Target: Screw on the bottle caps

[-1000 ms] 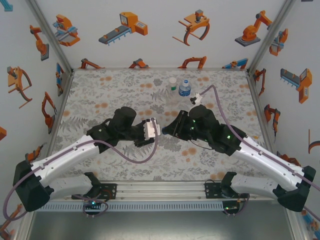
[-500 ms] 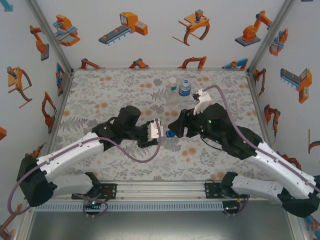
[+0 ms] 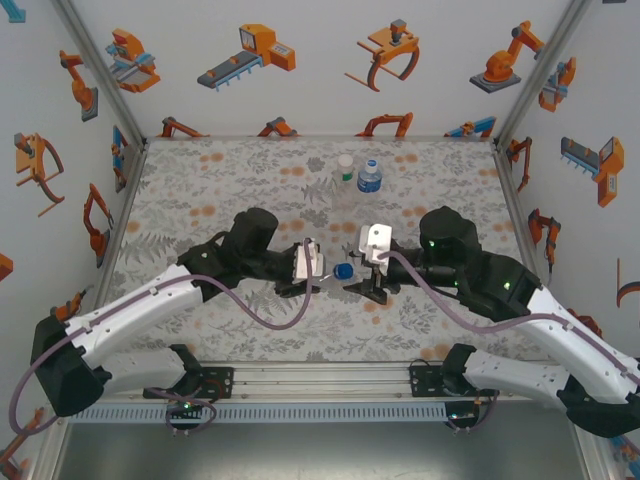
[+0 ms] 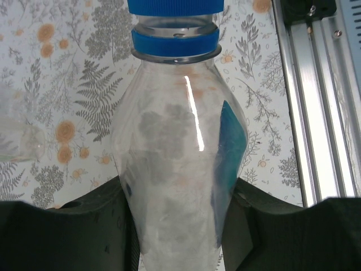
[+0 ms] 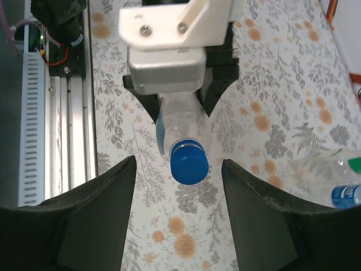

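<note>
The right hand (image 3: 363,282), fingers apart, has eased back from the blue cap (image 5: 189,164), but the bottle (image 4: 175,141) clamped in the left hand (image 4: 179,231) is not yet screwed shut

A robot test booth: aluminium-framed walls (image 3: 320,105) papered with orange robot cartoons (image 3: 248,52), floral-cloth table (image 3: 200,190)

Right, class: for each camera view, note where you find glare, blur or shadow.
Left wrist: a bright vertical glare streak runs down the clear bottle; the left gripper holding it looks soft. Right wrist: the blue cap is fairly sharp, the right gripper in the foreground blurred. Top external: even light, soft shadows on the table.
</note>
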Tool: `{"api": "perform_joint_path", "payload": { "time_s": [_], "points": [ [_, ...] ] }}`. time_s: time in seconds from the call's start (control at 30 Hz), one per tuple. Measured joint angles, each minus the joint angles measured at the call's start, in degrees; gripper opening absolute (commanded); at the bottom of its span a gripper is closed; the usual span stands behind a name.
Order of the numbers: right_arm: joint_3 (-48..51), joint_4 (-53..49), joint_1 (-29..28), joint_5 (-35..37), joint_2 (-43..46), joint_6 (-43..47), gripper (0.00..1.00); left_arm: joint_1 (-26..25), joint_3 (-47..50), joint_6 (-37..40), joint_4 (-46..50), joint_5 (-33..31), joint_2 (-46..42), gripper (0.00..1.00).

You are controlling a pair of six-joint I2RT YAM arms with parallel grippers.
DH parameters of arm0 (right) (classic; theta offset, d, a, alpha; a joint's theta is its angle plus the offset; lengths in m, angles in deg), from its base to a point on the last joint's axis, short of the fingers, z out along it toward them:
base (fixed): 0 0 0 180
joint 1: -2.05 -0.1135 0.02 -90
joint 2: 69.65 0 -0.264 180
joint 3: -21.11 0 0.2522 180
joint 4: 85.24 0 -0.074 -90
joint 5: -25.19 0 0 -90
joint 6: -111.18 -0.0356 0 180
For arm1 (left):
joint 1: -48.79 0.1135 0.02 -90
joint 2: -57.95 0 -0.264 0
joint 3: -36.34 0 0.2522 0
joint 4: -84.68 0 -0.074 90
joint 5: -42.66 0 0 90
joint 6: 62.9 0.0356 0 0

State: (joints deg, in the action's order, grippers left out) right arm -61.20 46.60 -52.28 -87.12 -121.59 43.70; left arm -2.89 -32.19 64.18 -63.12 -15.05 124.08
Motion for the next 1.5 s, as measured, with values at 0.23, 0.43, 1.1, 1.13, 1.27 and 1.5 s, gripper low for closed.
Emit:
{"api": "perform_joint_path", "payload": {
  "time_s": [0.23,0.43,1.1,1.13,1.27,1.5],
  "points": [
    [0.04,-0.09,0.00,-3.65,0.28,5.44,0.50,-0.04,-0.11,0.00,0.90,1.25,-2.75,0.00],
    [0.09,0.22,0.00,-5.18,0.00,6.36,0.46,-0.04,-0.11,0.02,1.73,1.62,-2.95,0.00],
    [1.99,2.91,0.00,-5.33,-1.79,5.99,0.36,-0.04,-0.31,0.90,3.45,1.66,-4.15,0.00],
    [2.03,3.06,0.00,-5.31,-1.79,5.84,0.35,-0.04,-0.31,0.92,3.48,1.66,-4.17,0.00],
    [2.51,3.89,0.00,-5.11,-1.75,4.57,0.29,-0.04,-0.31,1.01,3.76,1.33,-4.35,0.00],
    [5.09,8.24,-0.02,0.42,-1.42,-8.20,0.00,0.02,-0.07,0.61,3.80,-1.68,-4.44,0.00]
  ]
}}
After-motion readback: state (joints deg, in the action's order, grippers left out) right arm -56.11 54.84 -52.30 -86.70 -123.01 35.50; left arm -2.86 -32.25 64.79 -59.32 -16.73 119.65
